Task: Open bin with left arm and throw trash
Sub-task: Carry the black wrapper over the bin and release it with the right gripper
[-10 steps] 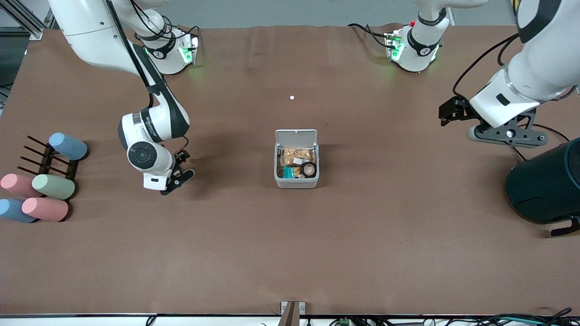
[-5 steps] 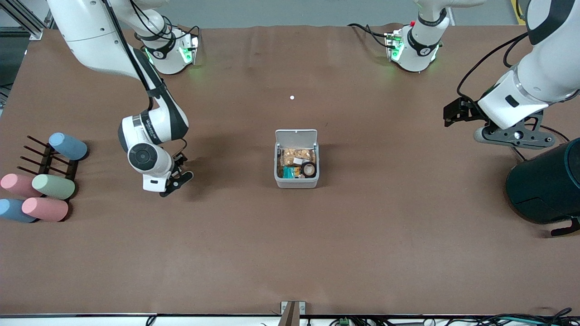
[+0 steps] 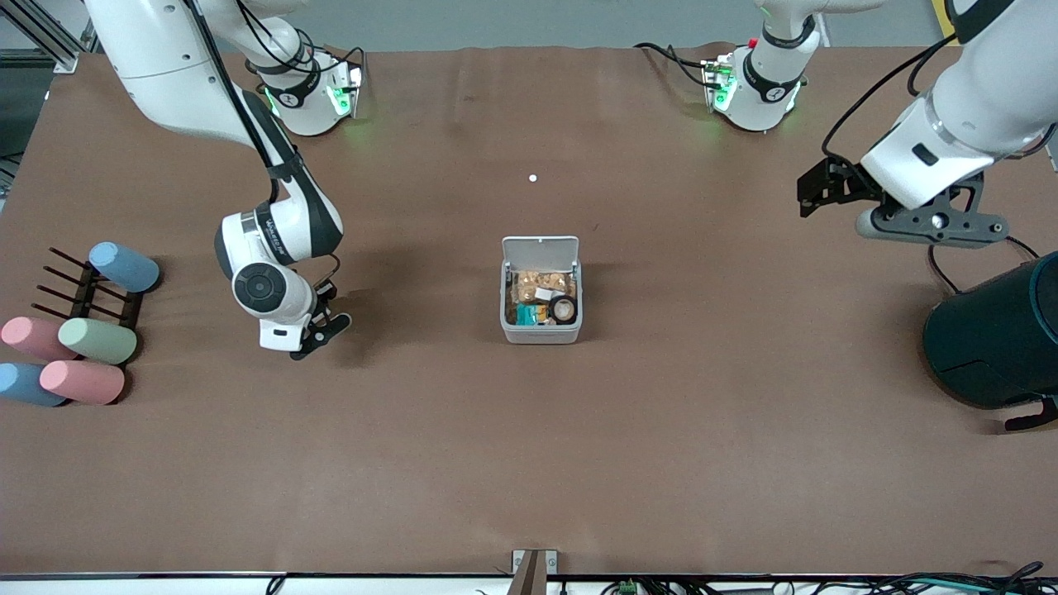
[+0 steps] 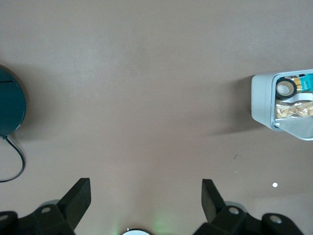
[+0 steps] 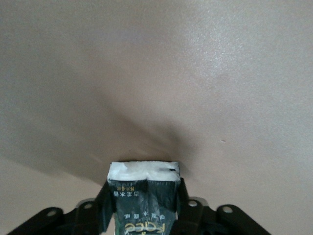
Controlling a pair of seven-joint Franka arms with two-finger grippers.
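Bin: (image 3: 540,289) teal cylinder at 3 o'clock table edge, still shut; opening step still to do.
In small light box mid-table: black roll (image 3: 564,309) with beige centre at the 4 o'clock corner, gold wrappers, a teal packet, a white bit; cannot tell if the white bit is the loop.
Right gripper: (image 3: 318,330) low at the table, 9 o'clock from bin, well apart from it.
Right grip: fingers (image 5: 103,205) pressed on both sides of a black packet (image 5: 143,200), white end sticking out; reads as grasping it.
Packet: at table level in that gripper, not yet in bin.
Left gripper: (image 3: 818,192) over bare table, 2 o'clock from box, well apart; fingers spread wide, nothing between them; moving.
Other: white dot (image 3: 532,178) at 12 o'clock from box, pastel rolls (image 3: 97,340) at a rack at 9 o'clock edge.
Done, as judged: nothing yet, bin still shut.
Left, as judged: open bin with left arm, lift packet, carry over bin, drop.
Loose trash: none seen elsewhere on the table.
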